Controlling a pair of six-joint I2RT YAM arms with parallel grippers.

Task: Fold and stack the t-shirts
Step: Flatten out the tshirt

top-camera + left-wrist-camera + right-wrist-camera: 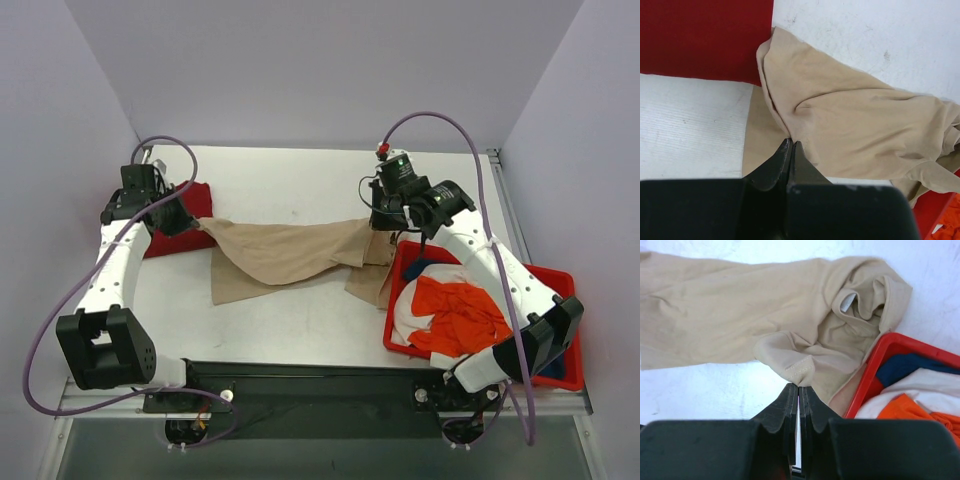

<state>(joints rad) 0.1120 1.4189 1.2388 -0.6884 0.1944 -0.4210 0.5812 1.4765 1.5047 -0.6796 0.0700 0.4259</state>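
Note:
A beige t-shirt point(285, 255) hangs stretched across the table between my two grippers. My left gripper point(195, 222) is shut on its left corner, right by a folded dark red t-shirt point(180, 215); the wrist view shows the cloth point(850, 120) pinched at the tips point(790, 142). Its right end is pinched in my shut right gripper point(385, 225), where a hemmed fold point(800, 371) sits between the tips point(798, 386). Part of the beige shirt droops against the bin. Orange point(455, 312), white point(405, 310) and blue point(420, 268) t-shirts lie bunched in the bin.
A red plastic bin point(550, 275) stands at the near right of the white table point(300, 180), under my right arm; its rim point(875, 370) shows in the right wrist view. Walls close in the table on three sides.

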